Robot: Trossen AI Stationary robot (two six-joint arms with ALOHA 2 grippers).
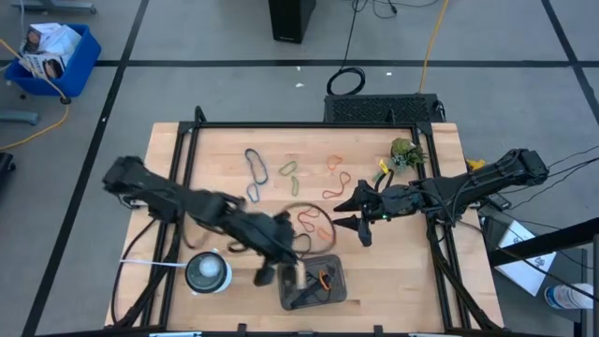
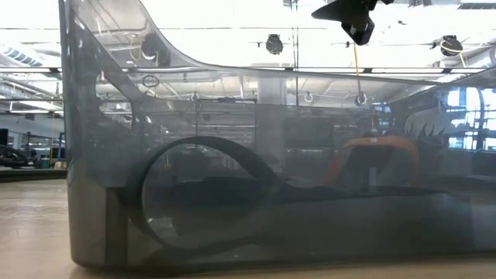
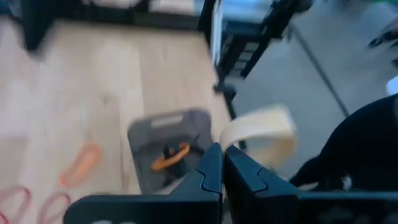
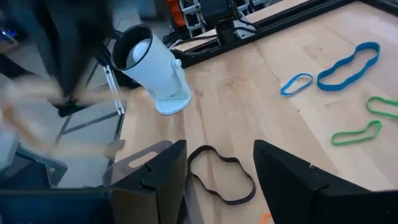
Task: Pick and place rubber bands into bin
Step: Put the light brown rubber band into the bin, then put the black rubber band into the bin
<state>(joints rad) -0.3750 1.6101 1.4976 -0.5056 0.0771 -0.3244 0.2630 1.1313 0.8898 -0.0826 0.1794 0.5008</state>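
Pale wood covers the desk point(image 1: 215, 140), framed by black rails. The bin point(image 1: 333, 292), a shallow dark grey tray, sits at the near edge, slightly right of centre. Inside it lie an orange rubber band point(image 1: 324, 277) and a black rubber band point(image 2: 203, 194); the low view, looking through the bin's translucent wall, shows the black loop standing on edge against the wall.

The left gripper point(image 1: 286, 272) hangs over the bin's left end with its fingers pressed together on a tan rubber band point(image 3: 261, 132), a wide pale loop that sticks out past the fingertips.

The right gripper point(image 1: 352, 212) hovers above the middle of the desk with its fingers partly open and nothing between them. Below it a black band point(image 4: 222, 175) lies flat on the wood.

More rubber bands are scattered on the desk toward the far edge: a blue band point(image 1: 255, 164), a green band point(image 1: 289, 170) and orange ones point(image 1: 334, 157). A round white object point(image 1: 207, 272) stands near the near edge, left of the bin.
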